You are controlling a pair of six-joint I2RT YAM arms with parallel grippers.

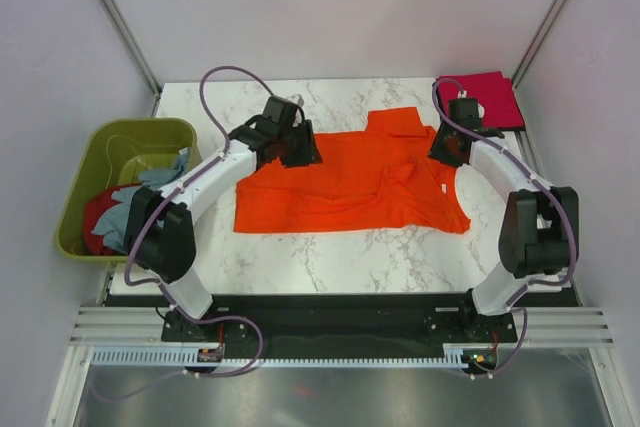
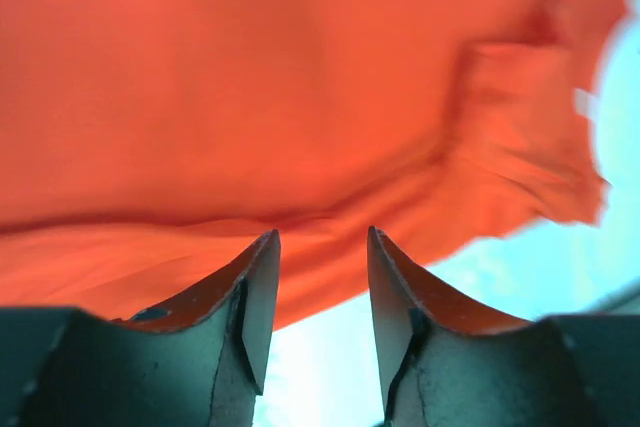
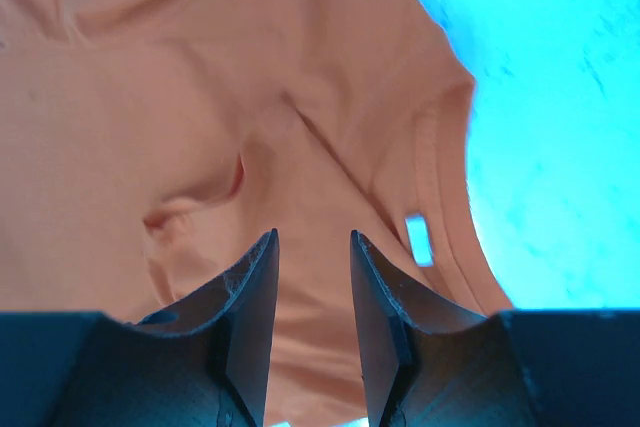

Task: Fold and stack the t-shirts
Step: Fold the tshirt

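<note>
Bright orange soft-fabric t-shirt point(image 1: 350, 187) lies spread, somewhat rumpled, mid-way across the white marble-patterned table point(image 1: 330, 257). We see the left gripper point(image 2: 320, 247) above its far-left edge and the right gripper point(image 3: 312, 247) above the neckline side. Both finger pairs are parted and grasp nothing. Whether the tips touch the cloth is unclear. A folded crimson t-shirt point(image 1: 487, 97) sits at the far-right corner.

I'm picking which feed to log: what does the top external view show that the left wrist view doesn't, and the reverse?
Only top external: the olive-green plastic tub, the folded crimson red fabric shirt at the far right corner, and the right gripper. Only left wrist: the left gripper up close, its fingers parted. Both: the bright orange fabric t-shirt spread on the white marble table.
</note>
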